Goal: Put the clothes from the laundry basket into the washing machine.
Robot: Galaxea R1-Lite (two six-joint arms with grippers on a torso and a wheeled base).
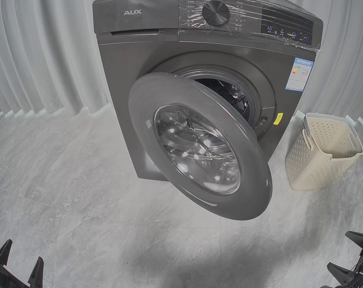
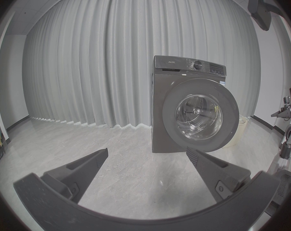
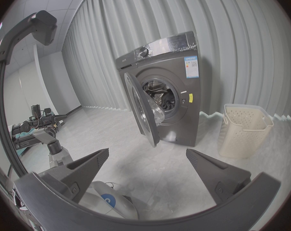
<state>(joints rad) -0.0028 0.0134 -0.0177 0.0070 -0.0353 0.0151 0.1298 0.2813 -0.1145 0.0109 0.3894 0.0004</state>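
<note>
Before the washing machine [image 1: 121, 61], jaws spread

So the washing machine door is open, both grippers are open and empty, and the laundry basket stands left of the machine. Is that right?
Not quite. The head view shows the laundry basket on the floor to the right of the washing machine, not the left. The door is open, and the left gripper and right gripper are both open and empty.
</note>
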